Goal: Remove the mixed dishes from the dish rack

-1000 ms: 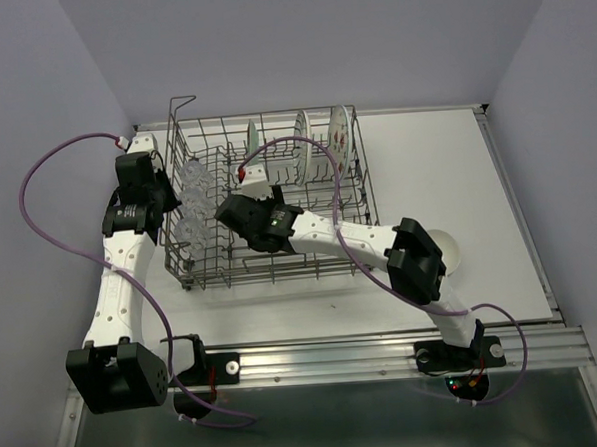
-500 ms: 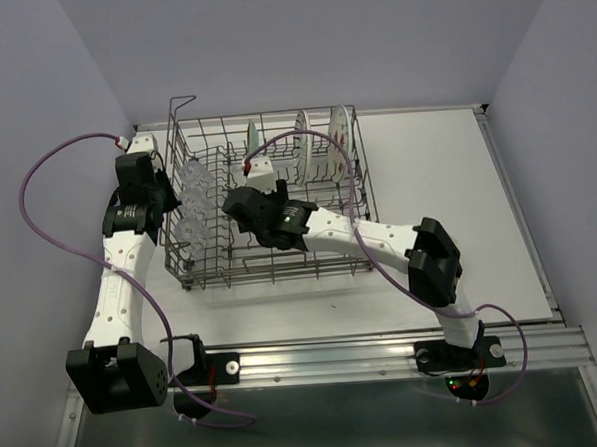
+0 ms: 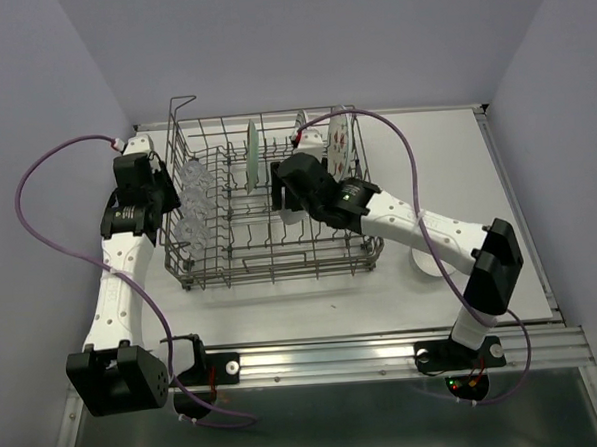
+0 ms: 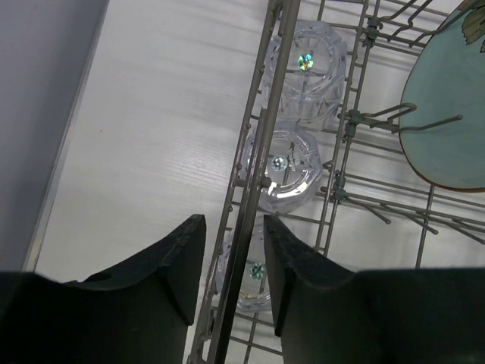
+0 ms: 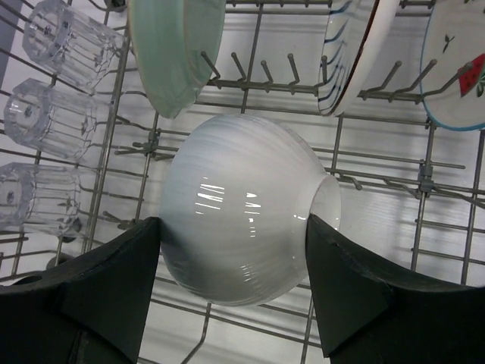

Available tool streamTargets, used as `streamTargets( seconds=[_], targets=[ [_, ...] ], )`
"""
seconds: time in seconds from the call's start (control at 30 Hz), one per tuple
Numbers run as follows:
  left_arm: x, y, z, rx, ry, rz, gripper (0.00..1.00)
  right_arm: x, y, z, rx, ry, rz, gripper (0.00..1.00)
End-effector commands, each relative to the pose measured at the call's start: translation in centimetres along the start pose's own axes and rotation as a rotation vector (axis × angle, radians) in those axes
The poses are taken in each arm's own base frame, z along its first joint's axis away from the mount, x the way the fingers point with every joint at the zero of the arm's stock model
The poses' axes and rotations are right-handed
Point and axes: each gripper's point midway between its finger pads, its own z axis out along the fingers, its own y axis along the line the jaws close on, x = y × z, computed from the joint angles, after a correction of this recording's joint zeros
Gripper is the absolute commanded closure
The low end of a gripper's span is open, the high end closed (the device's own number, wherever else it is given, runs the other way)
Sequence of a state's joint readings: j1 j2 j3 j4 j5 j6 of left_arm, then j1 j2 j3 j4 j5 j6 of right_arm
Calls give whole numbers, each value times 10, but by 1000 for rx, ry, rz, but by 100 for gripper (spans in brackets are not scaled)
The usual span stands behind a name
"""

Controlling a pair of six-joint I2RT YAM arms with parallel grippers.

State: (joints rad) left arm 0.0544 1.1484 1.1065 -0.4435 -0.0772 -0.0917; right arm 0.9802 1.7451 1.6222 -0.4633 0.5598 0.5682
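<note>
Though partly hidden overhead, bowl (image 5: 244, 216) (in pincer (image 5: 233, 235))

White bowl (image 5: 242, 208) over rack (image 3: 276, 273) w/ plates (image 5: 170, 45), glasses (image 5: 49, 121).

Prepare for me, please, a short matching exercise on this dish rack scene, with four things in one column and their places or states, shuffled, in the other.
Things:
1. white bowl
2. pale green plate
3. clear glasses
4. left gripper

Places or states:
A. open, astride the side wire of the dish rack
B. standing on edge among the tines
C. held in the right gripper
D. in a row along the rack's left side

Pairs: 1-C; 2-B; 3-D; 4-A.
</note>
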Motion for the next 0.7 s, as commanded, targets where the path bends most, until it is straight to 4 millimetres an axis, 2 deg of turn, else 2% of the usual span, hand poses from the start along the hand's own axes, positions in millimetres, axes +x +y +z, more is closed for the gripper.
streamTargets(
  seconds=[0.0,0.03,0.07,0.1,0.17,0.2,0.23,0.27,0.33,0.37,0.47,0.53,0.57,0.6,0.67],
  targets=[
    [-33,1,-26,6,-101,-43,41,-51,12,-18,-201,-72,146,87],
    [-37,0,-30,10,-108,-49,36,-46,15,-26,-278,-38,158,87],
    [-49,-2,-39,17,-133,-64,27,-53,17,-29,-322,-52,189,87],
    [-57,-3,-44,23,-148,-73,19,-50,10,-26,-339,-41,199,87],
    [-74,-13,-59,71,-176,-99,6,-61,15,-40,-422,-52,229,87],
    [-95,-19,-75,106,-231,-108,1,-66,10,-41,-433,-57,240,87],
    [-105,-26,-84,150,-254,-112,1,-64,10,-43,-456,-46,244,87],
    [-112,-40,-94,228,-266,-113,1,-70,12,-51,-482,-60,258,87],
    [-128,-54,-113,316,-311,-128,1,-79,4,-53,-486,-79,285,87],
    [-130,-61,-118,355,-318,-132,1,-80,1,-55,-523,-66,296,88],
    [-126,-98,-133,555,-327,-103,1,-88,-11,-61,-606,-47,384,88],
    [-114,-111,-129,597,-300,-105,1,-89,-9,-71,-713,-23,408,88],
    [-108,-129,-136,663,-292,-82,1,-99,-14,-72,-742,-33,447,88],
    [-97,-137,-130,693,-263,-78,1,-94,-11,-76,-792,1,451,88],
    [-92,-153,-130,740,-254,-74,1,-97,-7,-82,-840,15,464,88]
  ],
)
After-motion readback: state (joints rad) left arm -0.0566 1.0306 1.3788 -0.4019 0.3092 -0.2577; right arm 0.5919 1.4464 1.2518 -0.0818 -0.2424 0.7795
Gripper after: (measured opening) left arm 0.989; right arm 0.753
